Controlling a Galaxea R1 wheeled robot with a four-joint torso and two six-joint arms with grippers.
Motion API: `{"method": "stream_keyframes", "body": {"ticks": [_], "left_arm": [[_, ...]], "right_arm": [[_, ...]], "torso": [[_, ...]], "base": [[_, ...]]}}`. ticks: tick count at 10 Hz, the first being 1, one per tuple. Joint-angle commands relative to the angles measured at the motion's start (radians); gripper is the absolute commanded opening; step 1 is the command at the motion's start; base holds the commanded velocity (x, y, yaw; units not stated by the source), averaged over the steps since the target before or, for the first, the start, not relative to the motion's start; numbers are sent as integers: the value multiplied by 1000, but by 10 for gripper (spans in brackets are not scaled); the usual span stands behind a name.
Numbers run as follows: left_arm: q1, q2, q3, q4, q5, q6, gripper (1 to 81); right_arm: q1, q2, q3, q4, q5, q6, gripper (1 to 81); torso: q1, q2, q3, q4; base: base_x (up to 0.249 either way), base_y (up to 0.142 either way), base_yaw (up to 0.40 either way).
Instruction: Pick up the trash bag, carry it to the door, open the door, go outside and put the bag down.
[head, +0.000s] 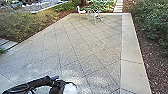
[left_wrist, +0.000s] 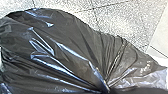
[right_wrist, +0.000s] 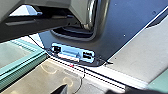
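In the head view my left gripper (head: 58, 86) is at the bottom edge, low over the paving, at the end of the dark arm; its fingertips are hidden. Shiny black plastic of the trash bag (left_wrist: 60, 50) spreads across the left wrist view, drawn into tight folds where my left gripper (left_wrist: 106, 89) is shut on it. Pale paving lies beyond the bag. A green door frame (right_wrist: 22, 58) appears in the right wrist view, beside a metal threshold strip (right_wrist: 87, 73) close to the robot's base.
The paved yard (head: 82, 47) stretches ahead, bordered by a lighter band on the right. Bushes (head: 152, 20) and mulch line the right, and more shrubs (head: 27, 22) the left. A pink chair (head: 80, 10) and a small white table (head: 96, 16) stand at the far end.
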Motion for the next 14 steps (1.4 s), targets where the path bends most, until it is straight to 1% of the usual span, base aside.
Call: {"method": "stream_keyframes", "body": {"ticks": [1, 2, 4, 5, 6, 7, 8, 9, 10, 11, 13, 14], "left_arm": [[-146, -58, -26, -23, 95, 0, 10], [-146, -59, -20, -22, 95, 1, 811], [-137, -55, -20, -22, 95, 1, 811], [-116, -47, -18, -23, 96, 1, 811], [-59, -27, -20, -19, 93, 4, 811], [13, 2, -26, -11, 84, 14, 811], [85, 34, -29, 7, 49, 27, 811], [159, 55, -29, 15, 9, 49, 811], [220, 66, -31, 15, -23, 80, 811], [278, 68, -31, 15, -60, 104, 811], [378, 86, -31, 16, -109, 155, 811], [439, 106, -31, 15, -134, 185, 811]], "right_arm": [[-7, 19, 17, -7, -73, 1, 811], [-6, 19, 18, -7, -73, 3, 811], [-4, 19, 18, -5, -73, 3, 811], [-6, 19, 18, -7, -73, 3, 811], [-6, 19, 20, -5, -73, 3, 811], [-7, 21, 20, -5, -73, 3, 811], [-6, 19, 20, -5, -73, 4, 811], [-6, 19, 20, -5, -73, 4, 811], [-3, 22, 21, -7, -73, 3, 811], [-1, 24, 23, -8, -73, 1, 811], [0, 24, 23, -8, -73, -1, 811], [0, 24, 23, -8, -73, -1, 811]], "torso": [[0, 0, 0, 0], [0, 0, 0, 0], [0, 0, 0, 0], [0, 0, 0, 0], [0, 0, 58, 0], [0, 0, 86, 0], [0, 0, 101, 0], [1, 0, 128, 0], [1, 0, 160, 21], [1, 0, 189, 24], [0, 0, 253, 32], [0, 0, 283, 17]], "base": [[0, 0, 0], [0, 0, 0], [0, 0, 0], [0, 0, 0], [0, 0, 0], [0, 0, 0], [0, 0, 0], [0, 0, 0], [0, 0, 0], [0, 0, 0], [0, 0, 0], [0, 0, 0]]}}
